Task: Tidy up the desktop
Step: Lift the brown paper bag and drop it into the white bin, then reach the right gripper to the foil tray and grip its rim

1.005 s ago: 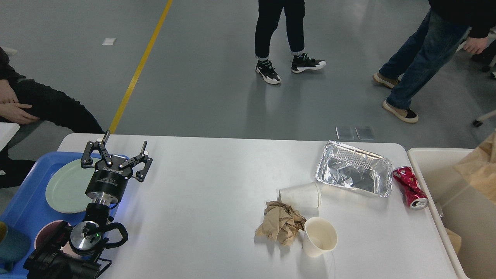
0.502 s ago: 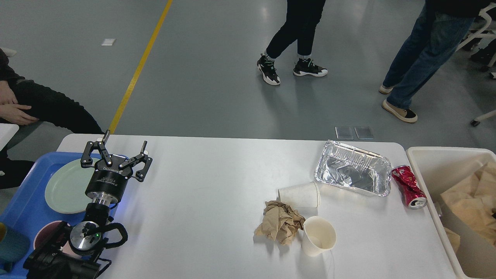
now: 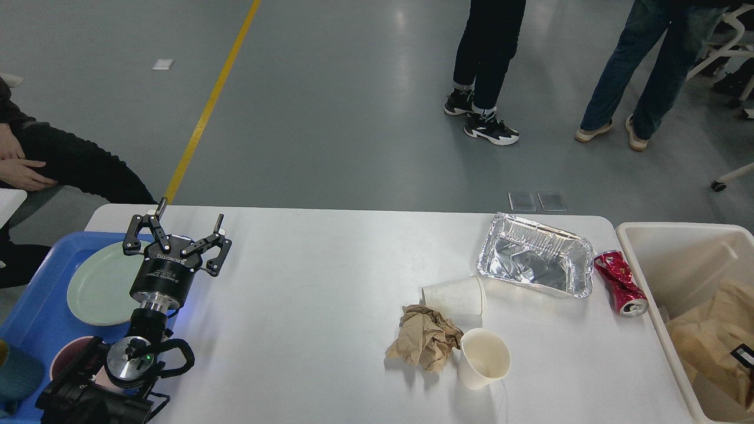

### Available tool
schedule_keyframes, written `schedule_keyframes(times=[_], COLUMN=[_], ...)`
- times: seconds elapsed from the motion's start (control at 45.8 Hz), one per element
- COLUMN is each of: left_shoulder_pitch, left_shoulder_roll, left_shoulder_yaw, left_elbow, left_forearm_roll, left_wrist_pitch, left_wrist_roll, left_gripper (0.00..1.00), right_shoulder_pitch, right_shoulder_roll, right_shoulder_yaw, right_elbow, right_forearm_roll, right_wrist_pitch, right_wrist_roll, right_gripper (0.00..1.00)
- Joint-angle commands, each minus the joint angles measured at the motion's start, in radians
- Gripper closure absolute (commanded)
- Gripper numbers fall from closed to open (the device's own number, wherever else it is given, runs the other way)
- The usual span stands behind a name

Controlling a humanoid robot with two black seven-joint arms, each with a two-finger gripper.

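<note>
The white desktop (image 3: 324, 294) carries a foil tray (image 3: 535, 255), a crushed red can (image 3: 620, 282), a white paper cup on its side (image 3: 453, 294), an upright paper cup (image 3: 484, 358) and a crumpled brown paper wad (image 3: 424, 344). My left gripper (image 3: 190, 211) is open and empty, raised over the table's left end beside the blue tray (image 3: 35, 306). A small black part (image 3: 743, 355) shows against brown paper (image 3: 707, 347) inside the beige bin (image 3: 665, 241). It may be my right gripper, and its fingers cannot be made out.
The blue tray holds a pale green plate (image 3: 97, 282), a pink bowl (image 3: 62, 362) and a teal item (image 3: 17, 377). The beige bin stands off the table's right end. Two people (image 3: 489, 59) stand beyond the far edge. A seated person (image 3: 59, 165) is at the left.
The brown paper at the right has dropped from above the bin down into it. The two standing people have walked. My left arm has not moved.
</note>
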Motion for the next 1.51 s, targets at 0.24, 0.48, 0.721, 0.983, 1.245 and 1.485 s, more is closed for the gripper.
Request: schedule_keyframes(times=[0.24,0.48,0.721,0.983,1.245,1.485], left_shoulder_pitch=[0.0,0.0,0.0,0.0,0.0,0.0], left_shoulder_roll=[0.0,0.0,0.0,0.0,0.001,0.001], left_shoulder_yaw=[0.0,0.0,0.0,0.0,0.0,0.0], left_elbow=[0.0,0.0,0.0,-0.002,0.0,0.0], left_forearm_roll=[0.0,0.0,0.0,0.0,0.0,0.0], left_wrist_pitch=[0.0,0.0,0.0,0.0,0.0,0.0], left_wrist_roll=[0.0,0.001,0.001,0.003,0.003,0.001], left_gripper=[0.03,0.03,0.03,0.03,0.03,0.03], right_shoulder_pitch=[0.016,0.159,0.588,1.19,1.569,1.909], right_shoulder_roll=[-0.003,-0.135,-0.315,-0.259,-0.126,-0.075], right_shoulder_yaw=[0.002,-0.015,-0.132,-0.383,-0.447,-0.43], right_elbow=[0.015,0.217,0.63,0.888,1.266,1.61], right_forearm_roll=[0.0,-0.059,-0.281,-0.275,-0.27,-0.183], right_wrist_pitch=[-0.01,0.008,0.19,0.644,0.798,0.76], right_wrist_roll=[0.004,-0.007,-0.189,-0.338,-0.339,-0.335], right_gripper=[0.0,0.0,0.0,0.0,0.0,0.0])
